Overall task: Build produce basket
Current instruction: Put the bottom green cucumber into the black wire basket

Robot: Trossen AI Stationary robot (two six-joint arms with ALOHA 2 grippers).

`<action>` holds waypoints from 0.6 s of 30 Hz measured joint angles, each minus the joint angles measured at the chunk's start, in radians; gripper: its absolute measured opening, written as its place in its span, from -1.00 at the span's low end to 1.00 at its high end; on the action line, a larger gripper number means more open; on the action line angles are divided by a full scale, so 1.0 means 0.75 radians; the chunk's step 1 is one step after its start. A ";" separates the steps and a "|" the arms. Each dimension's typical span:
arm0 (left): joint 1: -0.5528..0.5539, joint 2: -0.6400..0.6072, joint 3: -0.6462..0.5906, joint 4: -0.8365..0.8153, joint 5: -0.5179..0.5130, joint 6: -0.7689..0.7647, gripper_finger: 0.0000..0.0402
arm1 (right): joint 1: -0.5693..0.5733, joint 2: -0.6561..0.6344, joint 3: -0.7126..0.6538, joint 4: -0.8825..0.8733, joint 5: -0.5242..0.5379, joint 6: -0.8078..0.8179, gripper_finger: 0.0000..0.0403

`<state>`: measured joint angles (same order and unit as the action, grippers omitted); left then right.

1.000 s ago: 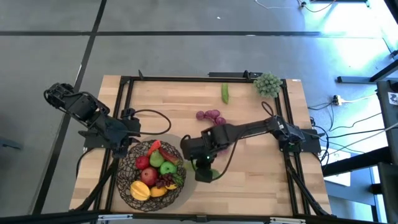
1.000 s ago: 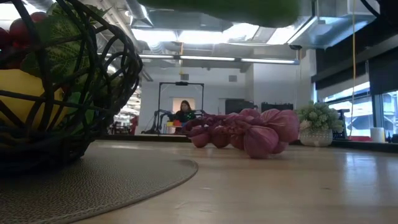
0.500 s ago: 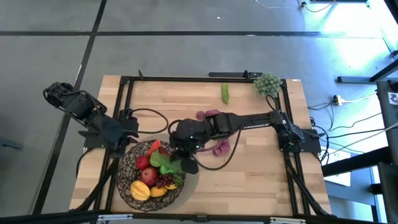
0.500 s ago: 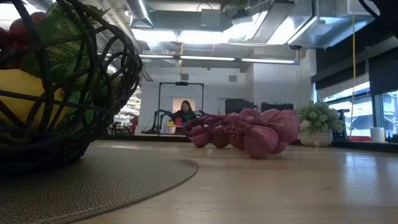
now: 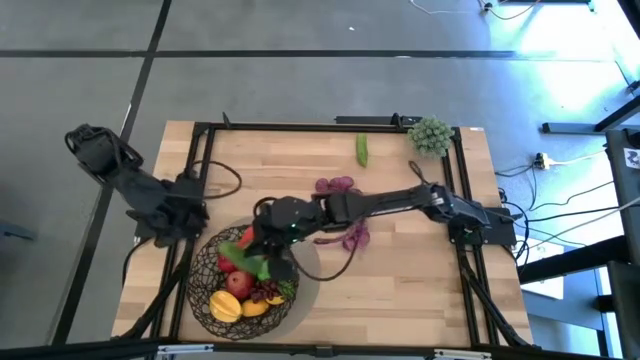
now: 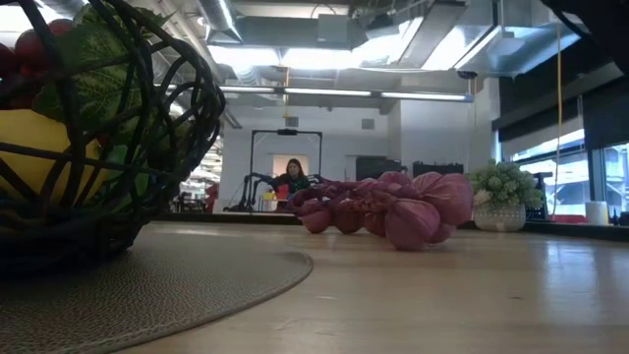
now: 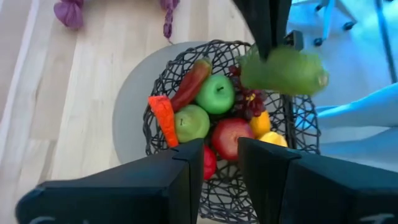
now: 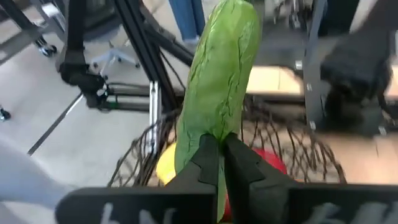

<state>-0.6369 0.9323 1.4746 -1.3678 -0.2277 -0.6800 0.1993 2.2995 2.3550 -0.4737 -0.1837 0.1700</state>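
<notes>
The wire basket (image 5: 204, 292) stands on a round grey mat (image 7: 127, 99) at the table's near left. It holds red and green apples, yellow fruit, a red chili and dark grapes. My right gripper (image 8: 222, 163) reaches in from the table's right and is shut on a green cucumber (image 8: 219, 81), which hangs over the basket (image 7: 163, 79) in the left wrist view (image 7: 283, 70). My left gripper (image 7: 221, 171) hovers open and empty off the basket's far left side (image 5: 172, 215). My right gripper pinches the cucumber's near end (image 8: 214, 138) between its two fingers. The fingers come from the table's right, slanting down, and lie along the cucumber. It sticks out ahead of the fingertips, lifted clear above the fruit in the basket.
Two purple grape bunches (image 5: 338, 185) (image 5: 352, 237) lie mid-table, under and beside the right arm. A second green cucumber (image 5: 362, 150) and a pale green potted plant are at the far right. A black frame edges the table.
My right gripper has carried the cucumber toward the table's left, from beside the basket's right rim to above the basket, and has tipped up from pointing steeply down to nearer level. My left gripper has drawn back toward the table's left edge.
</notes>
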 joint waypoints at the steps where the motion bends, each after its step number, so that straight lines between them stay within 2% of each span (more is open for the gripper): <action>1: 0.000 -0.015 0.000 0.000 0.000 0.000 -0.56 | 0.000 0.020 0.000 0.048 -0.001 -0.010 -0.98; 11: 0.001 -0.093 0.001 0.001 -0.048 0.001 -0.56 | -0.005 0.220 0.001 0.639 -0.001 -0.097 -0.99; 18: 0.001 -0.092 0.001 0.001 -0.048 0.001 -0.56 | -0.026 0.310 0.000 0.671 0.007 -0.028 -1.00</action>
<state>-0.6365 0.8635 1.4750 -1.3674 -0.2638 -0.6792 0.1796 2.5323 2.3550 0.0296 -0.1786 0.1493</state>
